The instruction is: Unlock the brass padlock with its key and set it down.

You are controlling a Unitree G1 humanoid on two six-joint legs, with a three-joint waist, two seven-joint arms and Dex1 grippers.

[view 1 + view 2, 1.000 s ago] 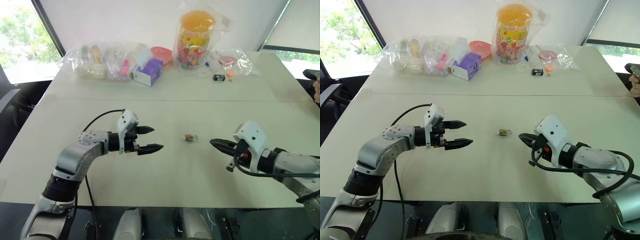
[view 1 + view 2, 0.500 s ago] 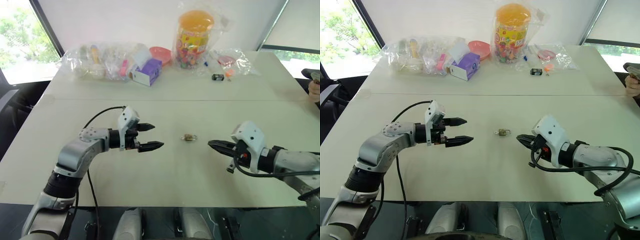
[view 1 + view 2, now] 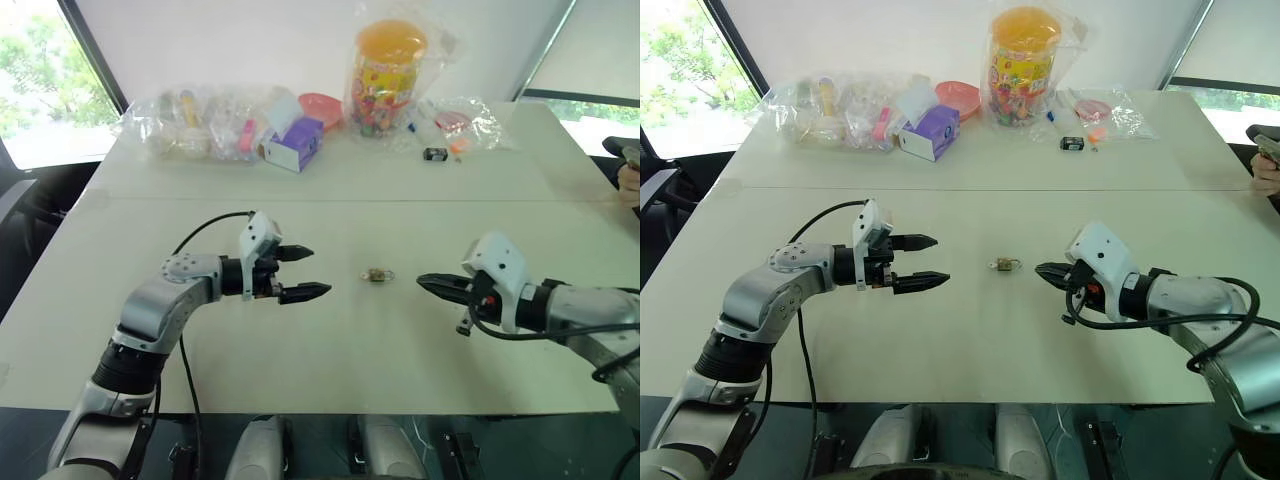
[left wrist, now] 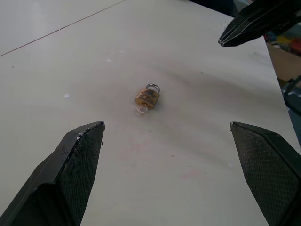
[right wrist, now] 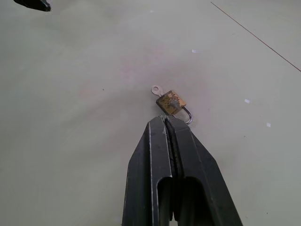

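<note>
The tiny brass padlock (image 3: 377, 274) lies flat on the white table (image 3: 330, 350), midway between my two grippers. Its thin silvery loop points toward my right gripper. A small silvery key (image 4: 141, 109) sticks out of the padlock's bottom, toward my left gripper. My left gripper (image 3: 318, 271) hovers left of the padlock with its fingers (image 4: 77, 169) wide open and nothing between them. My right gripper (image 3: 420, 280) is shut on nothing. Its tip (image 5: 162, 120) sits just short of the padlock (image 5: 171, 102) on the loop side, apart from it.
Along the table's far edge lie clear plastic bags (image 3: 200, 120) of small items, a purple-and-white box (image 3: 296, 143), an orange-lidded jar (image 3: 388, 75) and a small black object (image 3: 437, 154). A person's hand (image 3: 628, 180) shows at the right edge.
My right wrist has turned slightly, its tip staying just right of the padlock. The left gripper and the padlock have not moved.
</note>
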